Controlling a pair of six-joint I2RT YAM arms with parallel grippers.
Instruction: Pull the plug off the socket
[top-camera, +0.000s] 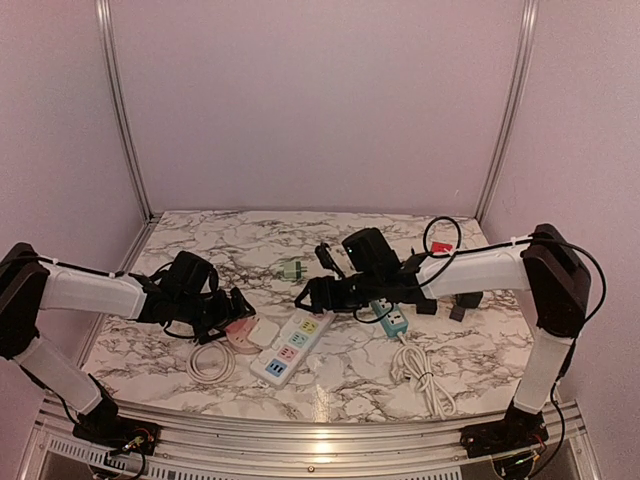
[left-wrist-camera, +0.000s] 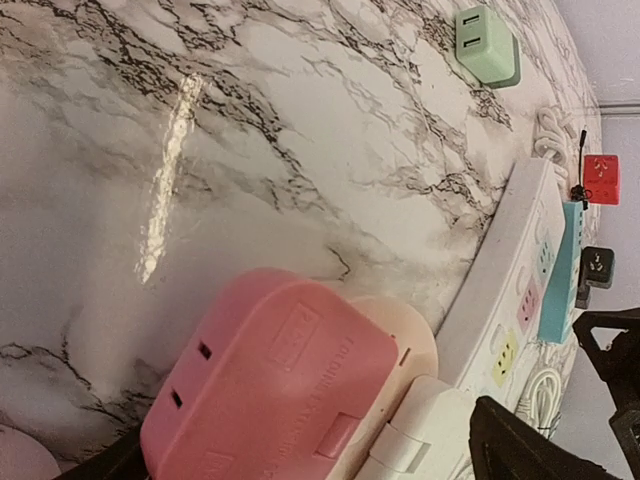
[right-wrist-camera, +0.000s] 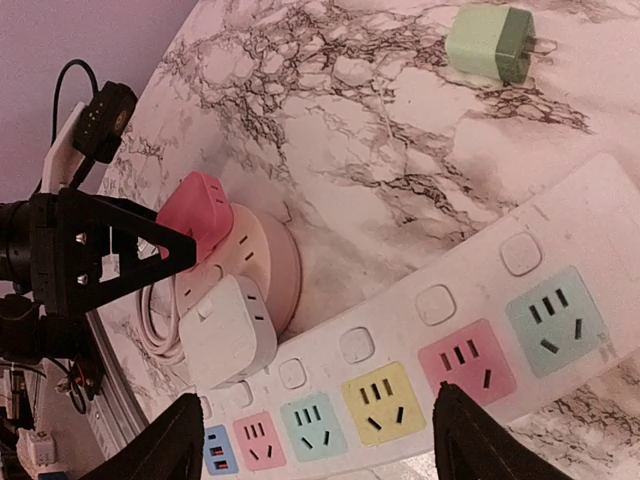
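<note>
At the left pincer (left-wrist-camera: 300, 430): spread wide, straddling the pink plug (left-wrist-camera: 268, 385) with a dark finger low on either side, clamped on nothing. From the right wrist, one fingertip right at the plug's edge, no telling whether touching. Plug seated in the top of the round pale-pink socket (left-wrist-camera: 408, 335), with a white adapter block (left-wrist-camera: 420, 445) a little apart from it on the same socket. Just beside the socket, a long white power strip (right-wrist-camera: 450, 330) with coloured outlets, flat on the marble table (top-camera: 220, 240). Over that strip, the right pincer (right-wrist-camera: 318, 400), likewise wide apart and holding nothing, fingers framing the yellow and teal outlets. Farther out: a green charger (right-wrist-camera: 490, 42) lying alone beyond the strip, a teal strip (top-camera: 393, 318) under the right arm, and a coiled white cable (top-camera: 210, 362) near the socket, toward the table's near edge.
</note>
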